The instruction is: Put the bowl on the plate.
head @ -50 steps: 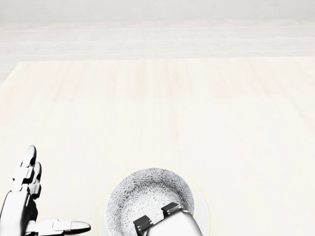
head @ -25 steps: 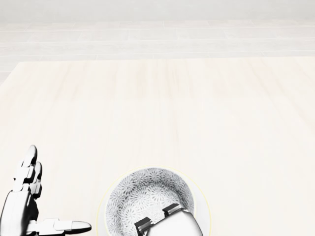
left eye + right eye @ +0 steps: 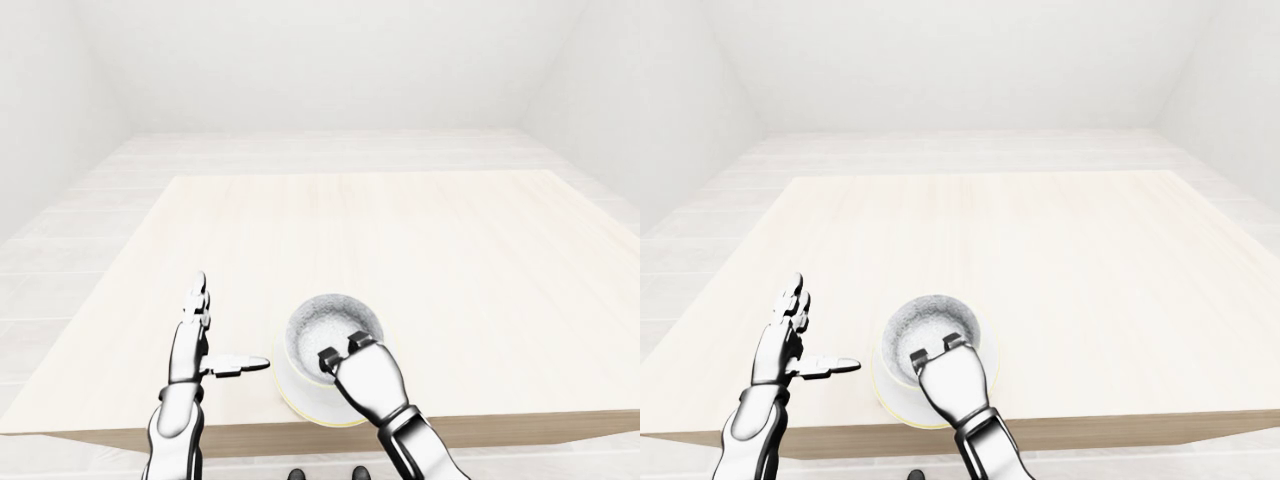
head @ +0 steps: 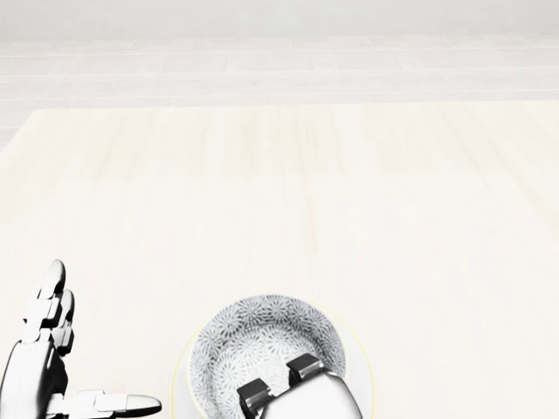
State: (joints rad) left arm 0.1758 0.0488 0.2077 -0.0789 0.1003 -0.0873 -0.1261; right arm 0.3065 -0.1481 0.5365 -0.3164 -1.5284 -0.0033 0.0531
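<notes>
On plate [image 4: 360, 367], bowl [image 4: 262, 336] unmoved.

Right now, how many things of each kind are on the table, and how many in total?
Bowl: 1
Plate: 1
Total: 2, with the bowl on the plate near the table edge.
</notes>
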